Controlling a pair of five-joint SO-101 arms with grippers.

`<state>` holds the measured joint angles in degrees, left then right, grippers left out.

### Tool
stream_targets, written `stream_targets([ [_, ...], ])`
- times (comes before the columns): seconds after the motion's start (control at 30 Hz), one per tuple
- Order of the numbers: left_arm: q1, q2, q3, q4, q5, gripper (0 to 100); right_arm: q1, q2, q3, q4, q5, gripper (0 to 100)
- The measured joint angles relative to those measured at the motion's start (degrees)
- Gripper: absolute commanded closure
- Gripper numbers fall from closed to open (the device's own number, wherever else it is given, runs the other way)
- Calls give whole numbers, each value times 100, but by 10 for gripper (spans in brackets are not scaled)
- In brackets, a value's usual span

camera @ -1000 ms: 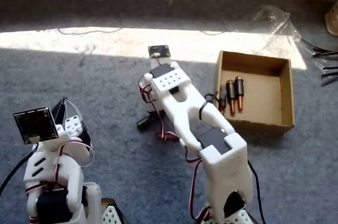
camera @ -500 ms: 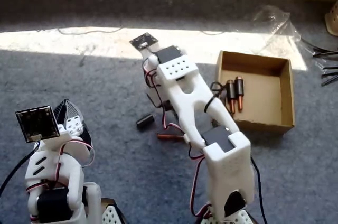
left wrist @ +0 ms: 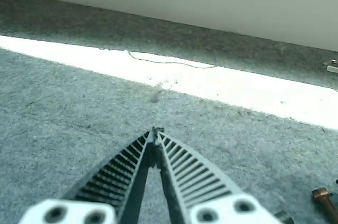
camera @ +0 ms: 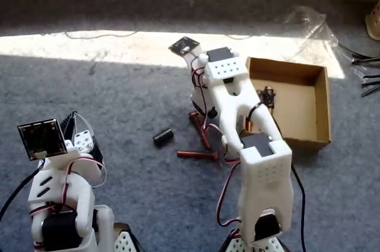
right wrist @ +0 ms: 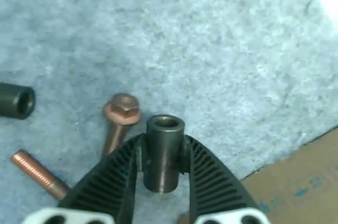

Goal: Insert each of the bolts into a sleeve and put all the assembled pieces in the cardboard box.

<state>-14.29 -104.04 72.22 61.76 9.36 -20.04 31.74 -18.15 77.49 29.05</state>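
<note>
My right gripper (right wrist: 164,141) is shut on a dark sleeve (right wrist: 165,155), held upright above the carpet just beside the cardboard box (camera: 320,109). Below it lie a copper bolt (right wrist: 120,114) with a hex head, a second bolt (right wrist: 36,168) and another dark sleeve (right wrist: 16,101). From above, that loose sleeve (camera: 163,136) and the two bolts (camera: 199,154) (camera: 200,128) lie left of the right arm (camera: 237,109). Parts of the assembled pieces show inside the box; the arm hides the rest. My left gripper (left wrist: 155,131) is shut on nothing, raised at the near left.
Grey carpet with a bright sunlit strip (camera: 89,44) across the far side. A clear plastic bag (camera: 309,23) and dark tools (camera: 365,76) lie beyond the box at the far right. A bolt (left wrist: 325,203) shows in the left wrist view.
The right arm has swung right toward the box, uncovering two bolts on the carpet and covering most of the pieces in the box. The left arm has not moved.
</note>
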Motion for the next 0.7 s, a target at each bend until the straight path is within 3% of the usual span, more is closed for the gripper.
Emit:
stream_targets([
  [0.6, 0, 0, 0, 0, 0, 993, 141, 659, -62, -88, 18, 984],
  [0.7, 0, 0, 0, 0, 0, 993, 141, 659, -62, -88, 18, 946],
])
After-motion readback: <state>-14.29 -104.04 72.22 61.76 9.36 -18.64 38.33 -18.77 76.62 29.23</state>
